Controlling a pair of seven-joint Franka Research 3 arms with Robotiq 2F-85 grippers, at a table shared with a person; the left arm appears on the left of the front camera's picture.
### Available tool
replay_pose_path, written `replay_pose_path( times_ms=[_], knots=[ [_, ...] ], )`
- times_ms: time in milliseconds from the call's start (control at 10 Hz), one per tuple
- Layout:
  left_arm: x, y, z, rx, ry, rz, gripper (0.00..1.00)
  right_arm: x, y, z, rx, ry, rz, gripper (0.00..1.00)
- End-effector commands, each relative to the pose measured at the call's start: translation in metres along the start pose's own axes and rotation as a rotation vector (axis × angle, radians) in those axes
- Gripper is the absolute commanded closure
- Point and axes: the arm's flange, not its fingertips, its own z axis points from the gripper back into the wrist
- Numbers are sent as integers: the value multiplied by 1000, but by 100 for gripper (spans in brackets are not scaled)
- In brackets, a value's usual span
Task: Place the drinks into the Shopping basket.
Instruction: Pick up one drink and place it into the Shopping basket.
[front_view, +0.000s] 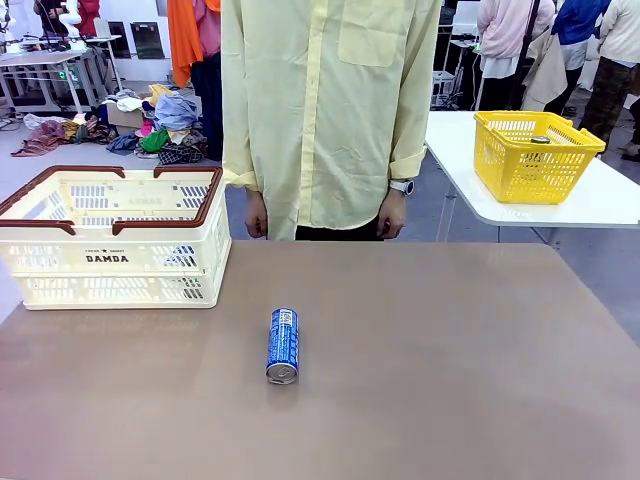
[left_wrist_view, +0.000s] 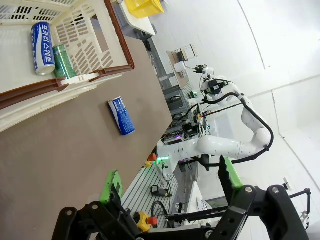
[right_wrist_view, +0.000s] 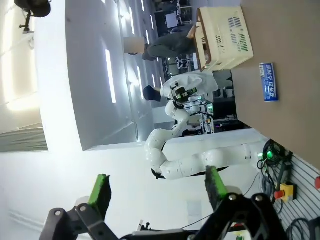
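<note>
Our left hand (left_wrist_view: 170, 175) and right hand (right_wrist_view: 157, 179) hang released, empty. A blue can (front_view: 283, 345) lies sideways on the table (front_view: 450, 380) near the basket (front_view: 40, 260); pinched off-centre, it may roll away.

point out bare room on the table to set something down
The table is bare from the lying blue can to its right edge, and from that can to the near edge. The far left corner is crowded: the Shopping basket, holding a green can and a second blue can.
</note>
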Motion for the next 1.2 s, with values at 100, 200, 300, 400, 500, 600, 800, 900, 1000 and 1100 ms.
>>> replay_pose_path(
  times_ms=[100,200,300,400,500,600,800,900,1000,1100],
  knots=[
    [0,0,0,0,0,0,0,-2,7,0,2,4,-19,0],
    [17,-62,-33,138,58,-14,0,-2,7,0,2,4,-19,0],
    [35,-112,-76,190,208,-83,0,-2,7,0,2,4,-19,0],
    [51,-151,-128,299,400,-149,0,-2,7,0,2,4,-19,0],
    [62,-175,-191,417,618,-202,0,-2,7,0,2,4,-19,0],
    [61,-190,-260,569,737,-202,0,-2,7,0,2,4,-19,0],
    [34,-199,-359,795,723,-113,0,-2,7,0,2,4,-19,0],
    [17,-199,-404,799,520,-49,0,-2,7,0,2,4,-19,0],
    [-8,-194,-438,755,483,-46,0,-2,7,0,2,4,-19,0],
    [-27,-179,-465,825,384,-28,0,-2,7,0,2,4,-19,0]
  ],
)
